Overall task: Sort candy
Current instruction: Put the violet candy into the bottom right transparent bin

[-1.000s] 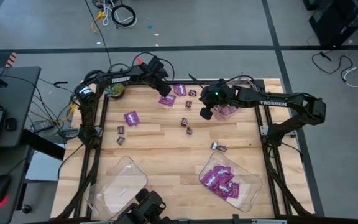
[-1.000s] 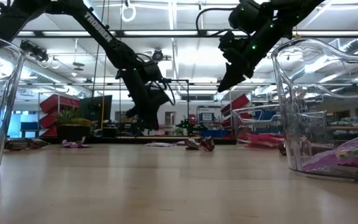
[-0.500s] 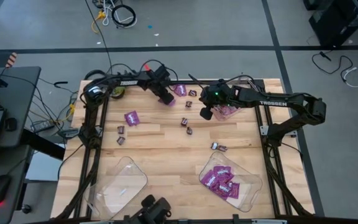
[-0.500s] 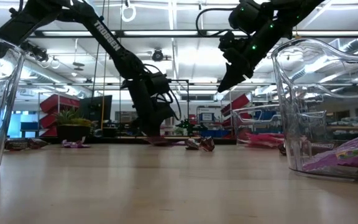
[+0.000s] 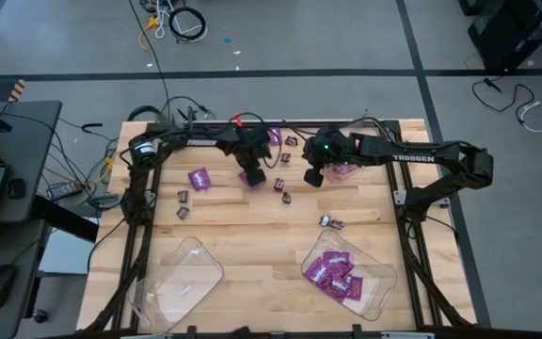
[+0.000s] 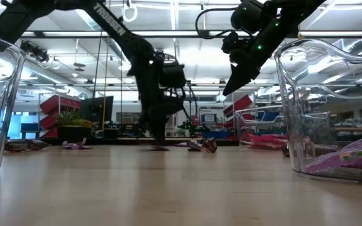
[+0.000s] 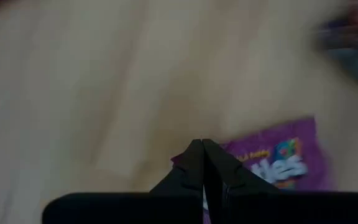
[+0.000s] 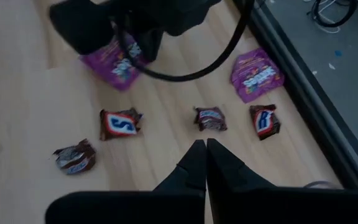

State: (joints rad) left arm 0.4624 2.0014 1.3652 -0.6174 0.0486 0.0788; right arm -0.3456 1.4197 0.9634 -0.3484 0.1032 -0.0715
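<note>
Candy packet (image 7: 278, 163) lies partly hidden under the left tool (image 7: 202, 144).

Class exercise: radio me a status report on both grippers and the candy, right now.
Left gripper shut, tip down against purple packet. Right gripper shut, empty, hovering over small brown candies. Nothing blocking.

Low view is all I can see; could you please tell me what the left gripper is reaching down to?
Observer: Its wrist view shows the left gripper, shut, with its tip at the edge of a purple packet; whether it pinches the packet is unclear.
Operator: Thank you. What is the right gripper aimed at?
Observer: The right gripper, shut with nothing between its fingers, points toward a small dark brown piece lying on the wood.
</note>
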